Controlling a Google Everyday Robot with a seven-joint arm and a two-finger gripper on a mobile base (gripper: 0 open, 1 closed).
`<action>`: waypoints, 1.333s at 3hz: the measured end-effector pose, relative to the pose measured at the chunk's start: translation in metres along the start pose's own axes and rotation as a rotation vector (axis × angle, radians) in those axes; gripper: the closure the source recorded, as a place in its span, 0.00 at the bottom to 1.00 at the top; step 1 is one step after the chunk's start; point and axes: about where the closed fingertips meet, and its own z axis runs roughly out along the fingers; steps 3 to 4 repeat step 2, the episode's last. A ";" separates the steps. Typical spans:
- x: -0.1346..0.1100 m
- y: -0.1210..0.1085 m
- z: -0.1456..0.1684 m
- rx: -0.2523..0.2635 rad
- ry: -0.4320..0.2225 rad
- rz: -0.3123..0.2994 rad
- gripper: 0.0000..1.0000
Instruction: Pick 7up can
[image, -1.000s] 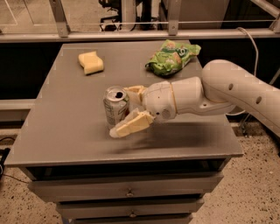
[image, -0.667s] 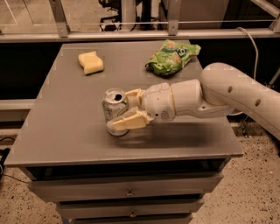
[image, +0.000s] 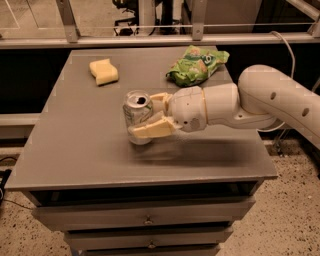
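Just above the table (image: 75, 150): 7up can (image: 136, 111), near the middle.
Gripper (image: 144, 115): at the can, its two fingers pinching front and back sides.

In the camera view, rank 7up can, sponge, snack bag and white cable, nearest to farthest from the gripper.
1. 7up can, clamped in the gripper, above mid-table.
2-3. Yellow sponge, back left, and green snack bag, back right: too close to call.
4. White cable, far right rear.
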 end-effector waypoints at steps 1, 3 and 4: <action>-0.058 -0.026 -0.032 0.038 -0.031 -0.048 1.00; -0.058 -0.026 -0.032 0.038 -0.031 -0.048 1.00; -0.058 -0.026 -0.032 0.038 -0.031 -0.048 1.00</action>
